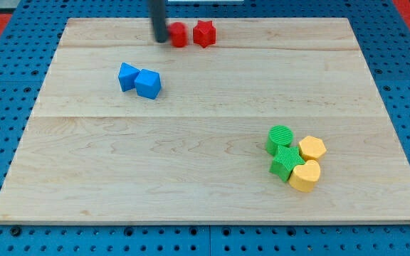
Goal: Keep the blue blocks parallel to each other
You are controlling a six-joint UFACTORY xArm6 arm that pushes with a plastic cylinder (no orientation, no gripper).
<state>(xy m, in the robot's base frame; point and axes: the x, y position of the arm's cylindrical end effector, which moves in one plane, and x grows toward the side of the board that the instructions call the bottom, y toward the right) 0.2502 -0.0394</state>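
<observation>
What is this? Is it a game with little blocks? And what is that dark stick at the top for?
It is a robot's work table, seen by one camera looking down at a wooden board. The dark stick is the end of a robot arm. It has no hand, so it holds nothing; it only slides my tip along the board to push blocks. Right now my tip is at the view's top, right beside the left red block, with another red block next to that. Two blue blocks sit touching each other lower down, away from the tip. At the lower right huddle two green blocks and two yellow blocks.
</observation>
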